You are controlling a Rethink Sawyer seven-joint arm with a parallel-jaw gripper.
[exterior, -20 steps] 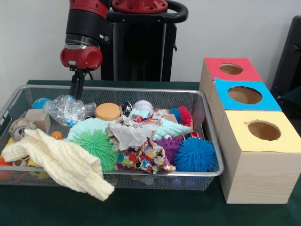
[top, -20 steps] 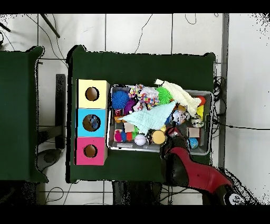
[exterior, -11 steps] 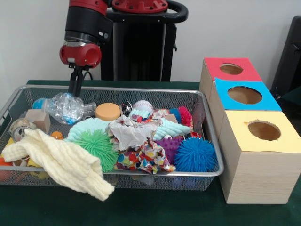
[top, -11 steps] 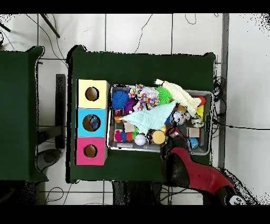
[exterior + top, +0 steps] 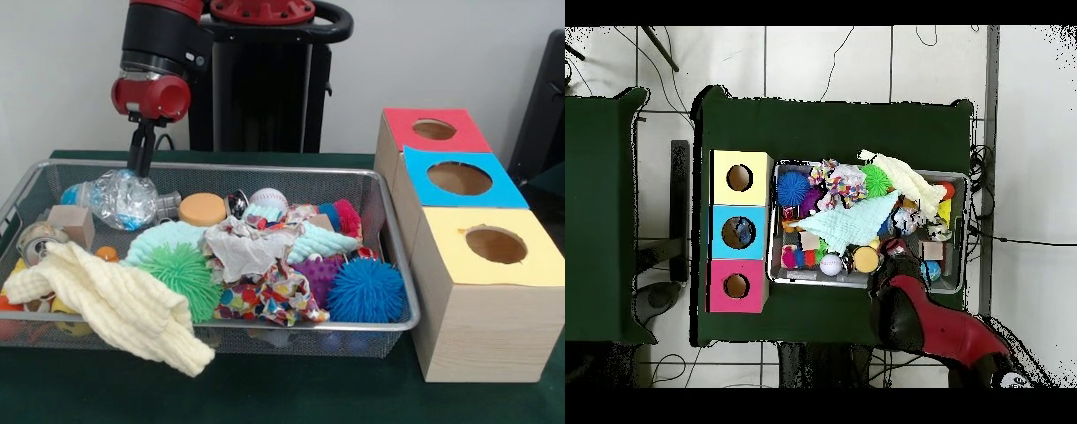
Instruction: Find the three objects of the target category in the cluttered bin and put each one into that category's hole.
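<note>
You see the claw [image 5: 141, 163] hanging from the red wrist above the far left corner of the wire bin [image 5: 265, 329]. Its dark fingers are close together and their tips reach the crushed clear plastic bottle [image 5: 119, 201], which seems to be raised a little above the other things; the fingers appear clamped on the bottle, though the contact itself is hard to see. In the overhead view the red arm [image 5: 930, 325] covers part of the rim beside this corner of the bin.

Just beside the bottle you find an orange round lid [image 5: 202, 208] and, next to it, a white ball [image 5: 268, 199]. A small wooden block [image 5: 72, 223] lies under the bottle's left end. A cream knitted cloth [image 5: 115, 305] hangs over the bin's near rim. In the middle there is a green spiky ball [image 5: 183, 272], a grey crumpled rag [image 5: 243, 247] and a colourful patterned cloth [image 5: 269, 296]. A blue spiky ball [image 5: 365, 290] lies at the near right corner of the bin, touching a purple spiky ball [image 5: 320, 269].

To the right of the bin, on the green surface [image 5: 265, 397], stand three wooden boxes in a row, touching each other. The red-topped box [image 5: 402, 132] is farthest, the blue-topped box [image 5: 490, 190] is in the middle, and the yellow-topped box [image 5: 459, 265] is nearest. Each top has one round hole.
</note>
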